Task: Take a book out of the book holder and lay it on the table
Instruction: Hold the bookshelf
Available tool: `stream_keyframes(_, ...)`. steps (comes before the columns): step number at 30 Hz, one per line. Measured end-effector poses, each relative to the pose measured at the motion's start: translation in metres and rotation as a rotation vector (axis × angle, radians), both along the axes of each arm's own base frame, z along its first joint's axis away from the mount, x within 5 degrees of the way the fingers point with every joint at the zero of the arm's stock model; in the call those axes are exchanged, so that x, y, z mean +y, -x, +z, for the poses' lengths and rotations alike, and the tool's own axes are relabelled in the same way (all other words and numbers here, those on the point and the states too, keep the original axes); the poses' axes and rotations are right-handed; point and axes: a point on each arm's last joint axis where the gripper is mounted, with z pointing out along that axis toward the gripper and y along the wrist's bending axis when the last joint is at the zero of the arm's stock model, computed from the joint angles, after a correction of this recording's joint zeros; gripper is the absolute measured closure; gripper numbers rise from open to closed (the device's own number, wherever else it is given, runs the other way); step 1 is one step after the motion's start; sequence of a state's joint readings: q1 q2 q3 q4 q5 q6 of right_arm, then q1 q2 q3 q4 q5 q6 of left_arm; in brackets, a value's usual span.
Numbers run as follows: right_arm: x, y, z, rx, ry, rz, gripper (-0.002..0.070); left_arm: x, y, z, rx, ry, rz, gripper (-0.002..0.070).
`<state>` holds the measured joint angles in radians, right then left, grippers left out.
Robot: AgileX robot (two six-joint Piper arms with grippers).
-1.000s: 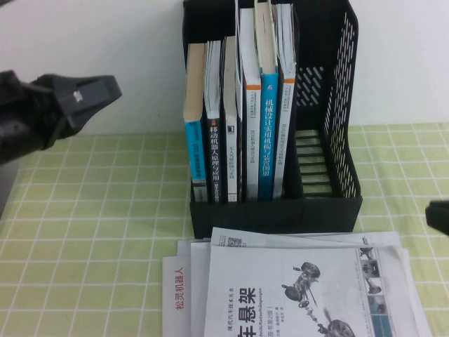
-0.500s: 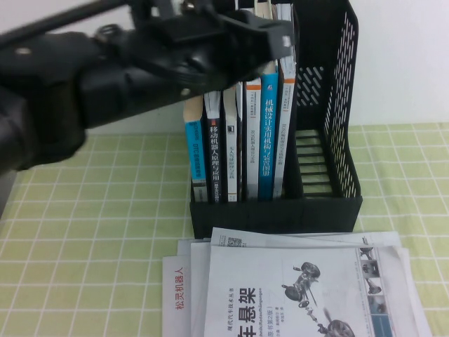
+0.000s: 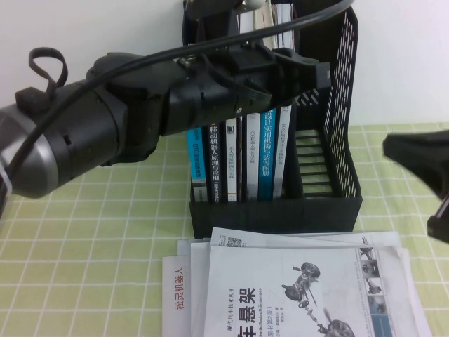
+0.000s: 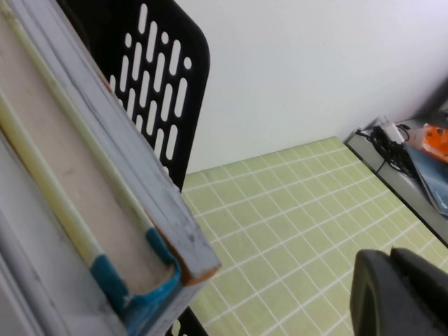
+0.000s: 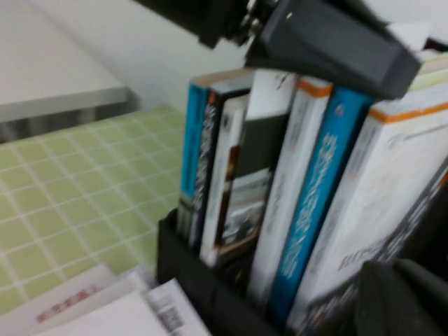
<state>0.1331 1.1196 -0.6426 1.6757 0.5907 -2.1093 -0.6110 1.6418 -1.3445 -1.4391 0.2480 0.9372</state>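
The black book holder (image 3: 330,203) stands at the back of the table with several upright books (image 3: 266,151) in its left bays. My left gripper (image 3: 312,74) is shut and empty. It reaches across the tops of the books, with its tip past the white, orange-banded book at the right of the row. In the left wrist view the book tops (image 4: 150,290) and the perforated holder wall (image 4: 161,77) lie beside the gripper (image 4: 395,294). My right gripper (image 3: 393,147) is shut and empty. It hovers right of the holder, pointing at the books (image 5: 315,203).
Several books and papers (image 3: 302,288) lie flat on the green checked cloth (image 3: 84,232) in front of the holder. The holder's right bay (image 3: 312,154) holds no books. A white wall stands behind.
My left arm has swung in from the far left and now lies across the book tops. My right gripper has come in from the right edge toward the holder.
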Motion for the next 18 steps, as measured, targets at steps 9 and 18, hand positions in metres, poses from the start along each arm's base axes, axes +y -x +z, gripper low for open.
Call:
stream_keyframes(9,-0.014,-0.012,-0.060,0.676,0.270,-0.123,0.0678,0.004,-0.005,0.001,-0.037,-0.024,0.064,0.0678)
stream_keyframes(18,-0.044,-0.054,-0.069,0.527,0.323,-0.572,0.0678,0.005,-0.008,-0.002,-0.046,-0.041,0.082,0.0678)
